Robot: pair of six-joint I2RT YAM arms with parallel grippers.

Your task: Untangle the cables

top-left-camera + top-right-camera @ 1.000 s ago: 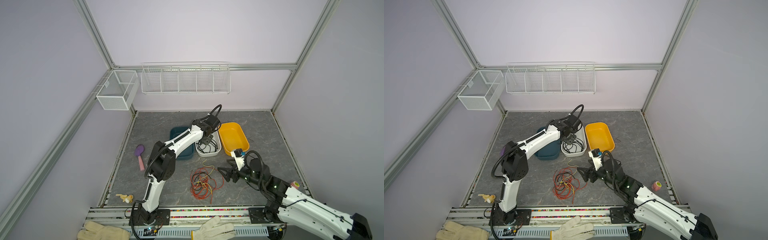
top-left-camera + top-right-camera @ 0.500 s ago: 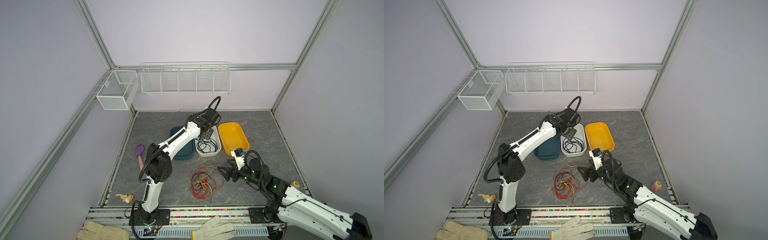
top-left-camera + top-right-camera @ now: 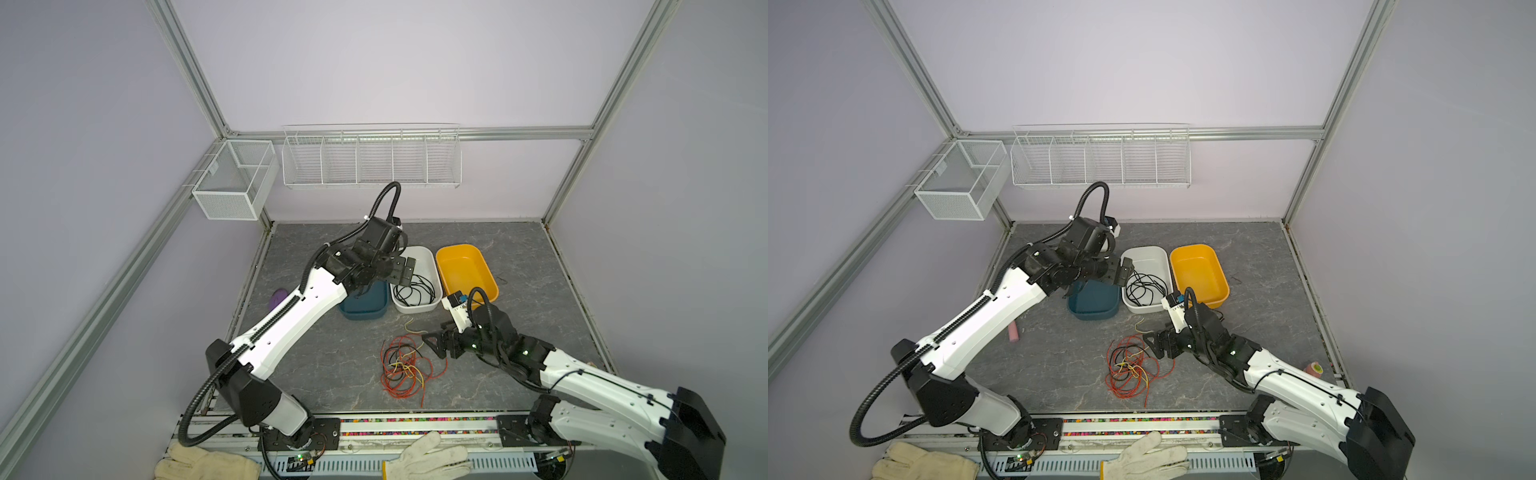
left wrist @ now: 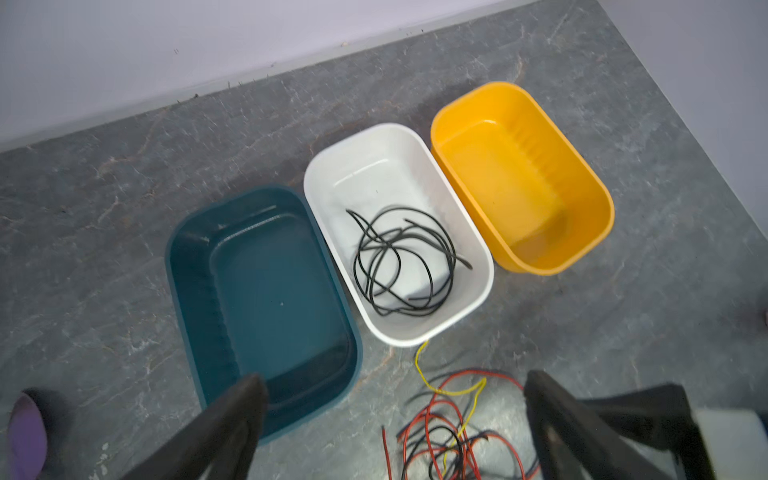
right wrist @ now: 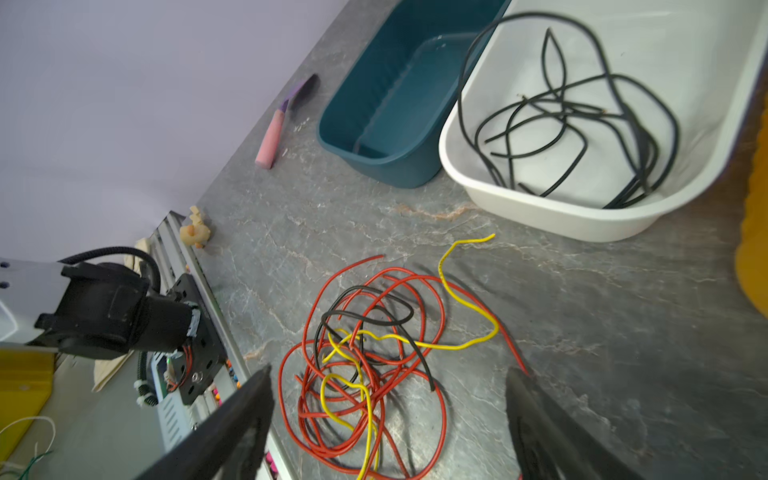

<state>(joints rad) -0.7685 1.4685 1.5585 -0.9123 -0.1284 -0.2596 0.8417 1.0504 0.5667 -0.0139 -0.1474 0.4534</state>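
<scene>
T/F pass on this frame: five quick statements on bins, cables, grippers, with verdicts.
1. Black cables lie in the white bin. True.
2. The yellow bin holds red cables. False: the yellow bin is empty; the red cables are in the tangle on the table.
3. The left gripper grips a black cable. False: the left gripper has its fingers apart, nothing between.
4. The right gripper is open, by the tangle. True.
5. The teal bin sits between the other two. False: the white bin is in the middle; the teal bin is at one end.
</scene>
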